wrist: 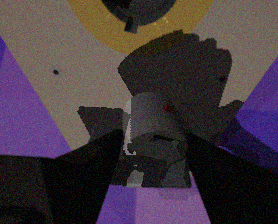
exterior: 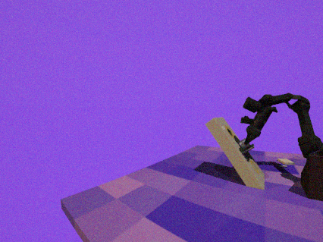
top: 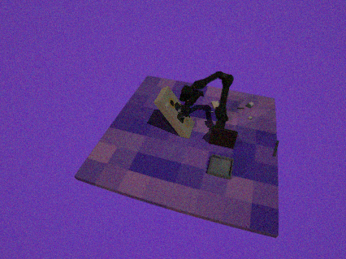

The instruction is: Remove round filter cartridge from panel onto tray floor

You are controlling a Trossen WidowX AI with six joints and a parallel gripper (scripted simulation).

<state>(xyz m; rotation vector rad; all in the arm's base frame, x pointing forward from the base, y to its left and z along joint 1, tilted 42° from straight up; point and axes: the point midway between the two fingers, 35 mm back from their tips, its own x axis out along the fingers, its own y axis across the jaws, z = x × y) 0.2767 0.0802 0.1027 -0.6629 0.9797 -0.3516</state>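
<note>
The pale service panel [top: 163, 95] [exterior: 227, 147] [wrist: 90, 75] leans at a slant. A yellow ring [wrist: 87, 11] on its face surrounds a dark round area [wrist: 150, 12]; whether this is the cartridge or an empty opening cannot be told. A grey cylindrical part [wrist: 152, 112] stands out from the panel below the ring. My gripper [top: 181, 113] [exterior: 246, 142] [wrist: 155, 135] is shut on this grey part, close to the panel face. Its shadow covers much of the face, and no slots can be made out. The shallow tray [top: 220, 166] shows nothing in it.
The arm's base [top: 223, 138] [exterior: 314, 177] stands between the panel and several small items at the back right, among them a pale block [top: 215, 103] [exterior: 285, 161]. A dark upright piece [top: 275, 148] is at the table's right edge. The tray lies in front of the base.
</note>
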